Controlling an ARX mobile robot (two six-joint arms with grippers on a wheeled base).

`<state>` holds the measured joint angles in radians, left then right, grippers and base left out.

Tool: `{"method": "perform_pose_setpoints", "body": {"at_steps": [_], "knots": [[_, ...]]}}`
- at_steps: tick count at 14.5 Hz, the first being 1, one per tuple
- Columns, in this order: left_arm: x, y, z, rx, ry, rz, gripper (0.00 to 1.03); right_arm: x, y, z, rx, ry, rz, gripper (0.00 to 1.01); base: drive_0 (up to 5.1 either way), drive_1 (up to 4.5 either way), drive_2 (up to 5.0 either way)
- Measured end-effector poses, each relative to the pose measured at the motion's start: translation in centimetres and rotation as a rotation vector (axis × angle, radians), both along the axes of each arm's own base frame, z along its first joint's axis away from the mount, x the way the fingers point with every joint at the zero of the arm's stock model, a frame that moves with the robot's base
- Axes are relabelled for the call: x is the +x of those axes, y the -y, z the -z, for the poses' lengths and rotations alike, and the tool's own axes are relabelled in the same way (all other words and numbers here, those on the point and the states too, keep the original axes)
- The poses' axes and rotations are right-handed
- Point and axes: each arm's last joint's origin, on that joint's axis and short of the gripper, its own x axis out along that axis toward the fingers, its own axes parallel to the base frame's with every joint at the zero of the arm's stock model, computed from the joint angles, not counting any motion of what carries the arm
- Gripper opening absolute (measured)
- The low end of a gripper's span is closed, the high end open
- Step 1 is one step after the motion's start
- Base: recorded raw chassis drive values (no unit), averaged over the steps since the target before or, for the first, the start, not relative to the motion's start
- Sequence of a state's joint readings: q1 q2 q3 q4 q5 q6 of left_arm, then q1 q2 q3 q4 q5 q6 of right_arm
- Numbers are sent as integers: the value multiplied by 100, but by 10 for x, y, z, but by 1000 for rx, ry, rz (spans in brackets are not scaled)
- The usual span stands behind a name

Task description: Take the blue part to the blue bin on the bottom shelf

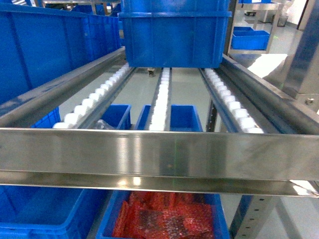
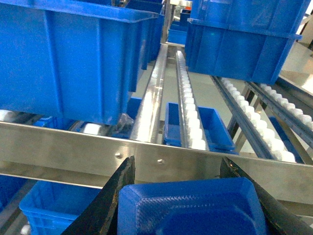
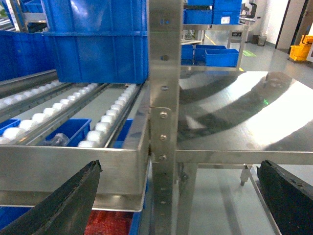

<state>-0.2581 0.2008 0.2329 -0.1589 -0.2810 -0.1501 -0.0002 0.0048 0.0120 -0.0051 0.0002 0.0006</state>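
1. The only lettering is a white label (image 3: pixel 225 19) on a distant blue crate, far behind the upright post in the right wrist view. It is too small to read.
2. The blue part (image 2: pixel 190 208) sits between the black fingers (image 2: pixel 115 200) of the left gripper (image 2: pixel 178 166), just in front of and below the front rail (image 2: pixel 73 144). The jaws are clamped against its two sides.
3. In the left wrist view the part's longer side runs left to right, across the jaws. A broad face is turned up toward the camera.
4. That face is matte blue plastic with a fine woven-looking texture, a raised ridge around its border and rounded corners.
5. The front rail is flat, brushed stainless steel, shiny, with two small rivets.
6. Behind the front rail, rows of white roller tracks (image 1: pixel 162 102) run away from the camera between steel channels. A large crate (image 1: pixel 172 35) of ribbed blue plastic rests on them at the far end.
7. Below the front rail to the left is the blue bin (image 1: pixel 40 211), with a smooth blue inside and a thick rim.
8. Below the front rail at centre, a like crate holds red crinkly bags (image 1: pixel 167 216).
9. The right gripper (image 3: pixel 180 166) is spread wide and grips nothing. Its rough black fingers (image 3: pixel 63 205) straddle a riveted steel upright post (image 3: pixel 164 98) at the rail's right end, beside a glossy steel tabletop (image 3: pixel 244 112).
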Motion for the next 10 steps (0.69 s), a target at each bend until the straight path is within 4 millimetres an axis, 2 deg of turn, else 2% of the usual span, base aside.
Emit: {"method": "perform_pose_setpoints", "body": {"at_steps": [9, 10], "knots": [[0, 0, 0, -1, 2, 1, 43, 0, 0, 0, 0, 0, 0, 98, -502, 244, 244], [0, 0, 0, 0, 0, -1, 43, 0, 0, 0, 0, 2, 0, 98, 0, 0, 0]]}}
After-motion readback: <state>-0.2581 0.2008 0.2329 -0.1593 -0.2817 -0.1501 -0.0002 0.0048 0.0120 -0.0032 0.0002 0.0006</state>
